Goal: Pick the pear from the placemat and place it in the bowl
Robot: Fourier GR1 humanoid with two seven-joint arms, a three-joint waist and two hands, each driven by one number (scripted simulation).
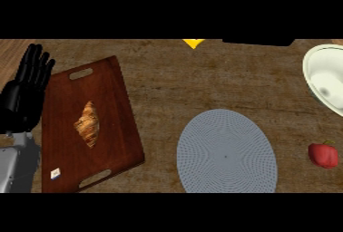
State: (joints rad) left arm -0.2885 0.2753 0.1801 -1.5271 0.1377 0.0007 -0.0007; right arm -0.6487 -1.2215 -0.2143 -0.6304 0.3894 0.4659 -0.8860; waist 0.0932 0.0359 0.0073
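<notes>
Bowl [326, 79] holding nothing, croissant [87, 124] on tray [114, 90], left hand [23, 93] open, empty.

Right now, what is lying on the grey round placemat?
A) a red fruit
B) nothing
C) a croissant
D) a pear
B: the placemat shows only its bare woven surface; the croissant lies on the wooden tray, and the red fruit sits on the counter to the placemat's right.
</notes>
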